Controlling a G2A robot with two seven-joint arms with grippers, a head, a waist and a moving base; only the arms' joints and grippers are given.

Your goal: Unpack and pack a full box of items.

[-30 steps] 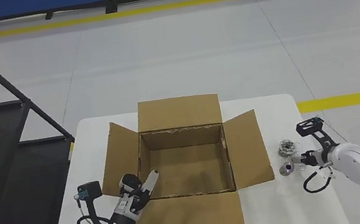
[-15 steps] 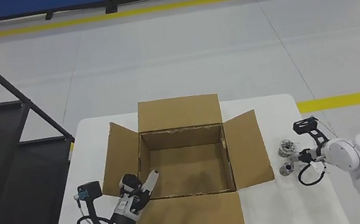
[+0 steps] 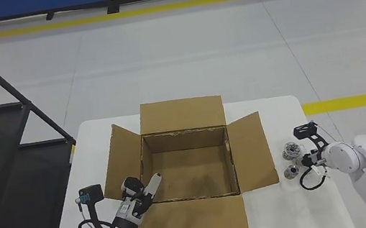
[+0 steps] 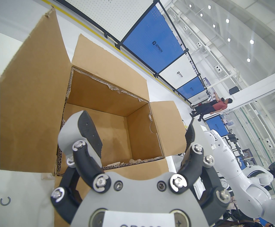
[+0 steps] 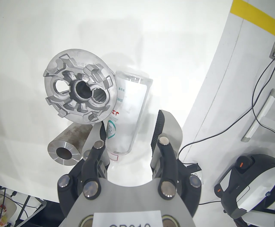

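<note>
The right pincer [image 5: 131, 123] is closing over the clear plastic bottle [image 5: 131, 96] lying beside the metal disc [image 5: 80, 86] on the tabletop [image 5: 32, 43] right of the box [image 3: 181, 114]; probably light, slick and squashable, it wants a gentle mid-body grip.

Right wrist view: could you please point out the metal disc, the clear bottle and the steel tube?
metal disc [image 5: 73, 97], right wrist view, hub just below the centre hole.
clear bottle [image 5: 129, 111], right wrist view, middle of its body.
steel tube [image 5: 68, 139], right wrist view, rusty side wall.
</note>
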